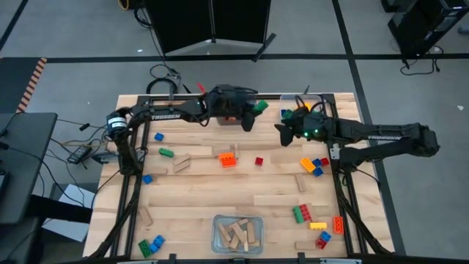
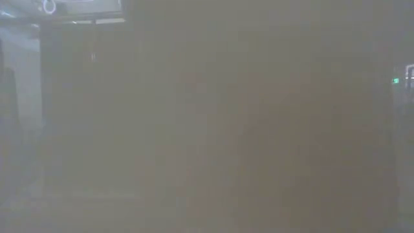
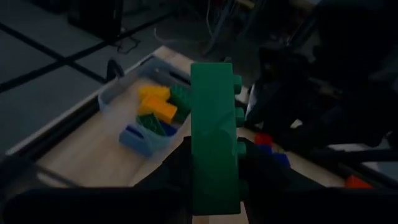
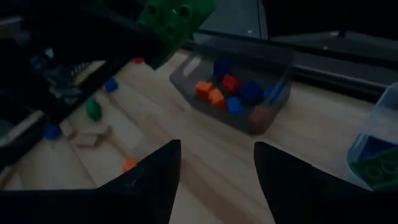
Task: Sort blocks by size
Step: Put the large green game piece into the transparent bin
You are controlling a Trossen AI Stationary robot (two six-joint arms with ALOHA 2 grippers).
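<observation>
Wooden tabletop is strewn with blocks. A large green brick is clamped by the left gripper; it should be carried squarely over the bin of large bricks before release. The right gripper waits open.

Lab: framed wooden table, cables

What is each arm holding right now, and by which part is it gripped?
The left gripper holds a long green brick by its lower end, jaws on its two broad sides. The right gripper holds nothing, jaws open.

Scattered blocks across table
</observation>
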